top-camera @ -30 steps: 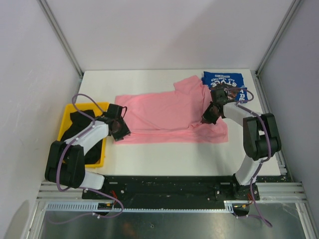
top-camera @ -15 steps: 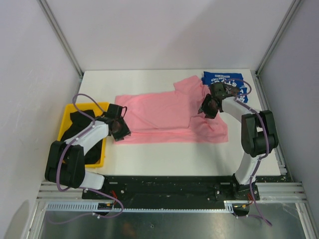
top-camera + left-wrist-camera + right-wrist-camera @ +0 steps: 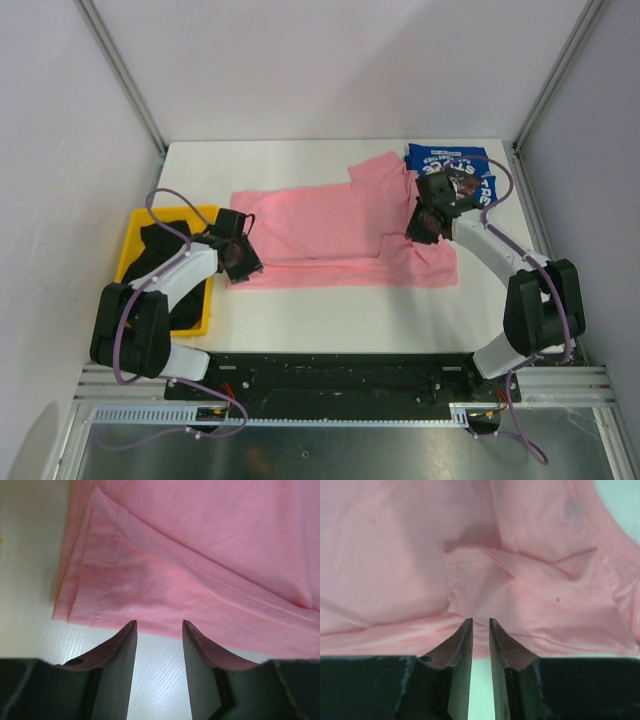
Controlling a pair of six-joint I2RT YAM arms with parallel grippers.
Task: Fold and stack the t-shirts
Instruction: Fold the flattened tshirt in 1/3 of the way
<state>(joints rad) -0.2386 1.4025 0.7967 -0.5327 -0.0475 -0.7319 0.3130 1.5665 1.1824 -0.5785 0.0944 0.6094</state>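
The pink t-shirt (image 3: 320, 225) lies spread across the middle of the table, its near edge folded over. My left gripper (image 3: 241, 258) is open and empty at the shirt's near left corner. In the left wrist view the left gripper (image 3: 158, 625) has its tips just short of the hem of the pink shirt (image 3: 200, 555). My right gripper (image 3: 424, 223) is above the shirt's right part. In the right wrist view the right gripper (image 3: 480, 621) has its jaws nearly together, empty above the pink cloth (image 3: 520, 580). The blue t-shirt (image 3: 450, 160) lies folded at the back right. Black t-shirts (image 3: 160, 245) lie in the bin.
The yellow bin (image 3: 135, 235) stands at the table's left edge, beside my left arm. The white table (image 3: 330, 310) shows in front of the pink shirt. Metal frame posts and grey walls close in the back and both sides.
My right gripper went back and left over the pink shirt, then came a little nearer and right, and the right arm's elbow swung out to the right. The left arm has not moved.
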